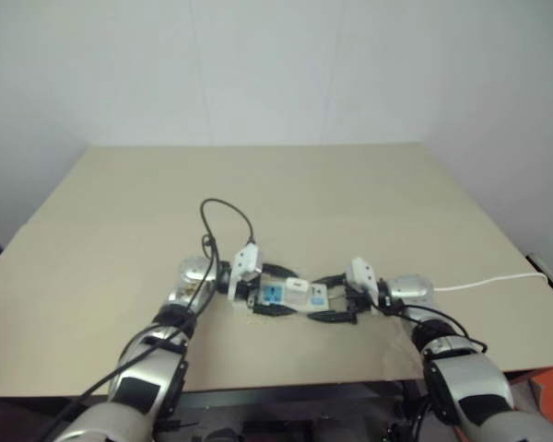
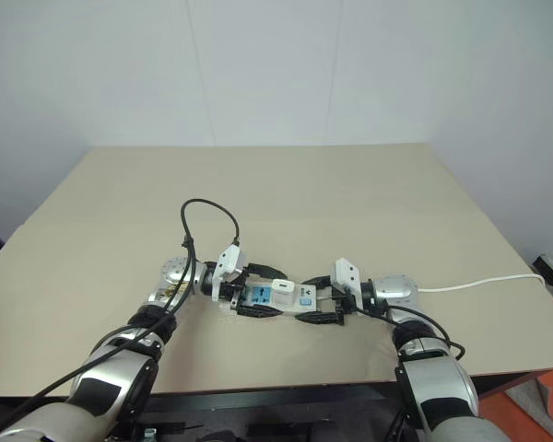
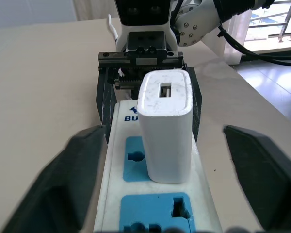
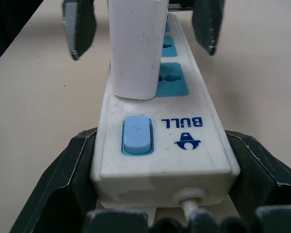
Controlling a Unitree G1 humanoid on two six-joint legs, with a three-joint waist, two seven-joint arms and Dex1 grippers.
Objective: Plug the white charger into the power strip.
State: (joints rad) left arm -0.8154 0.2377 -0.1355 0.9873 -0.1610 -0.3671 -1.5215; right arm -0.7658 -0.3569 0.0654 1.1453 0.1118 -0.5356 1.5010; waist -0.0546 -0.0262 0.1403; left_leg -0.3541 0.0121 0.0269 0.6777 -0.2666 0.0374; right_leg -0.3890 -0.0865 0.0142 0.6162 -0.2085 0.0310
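The white charger (image 3: 165, 126), a light, rigid, smooth block best pinched on its flat sides, is seated upright in the power strip (image 4: 162, 141) mid-bench, flanked by the released left claw (image 3: 174, 179), strip end grasped by the right claw (image 4: 160, 184).

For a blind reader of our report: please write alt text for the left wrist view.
A white charger stands upright in a blue socket of the power strip, with the left gripper open, a finger on each side of it. Beyond, the right gripper clamps the strip's far end.
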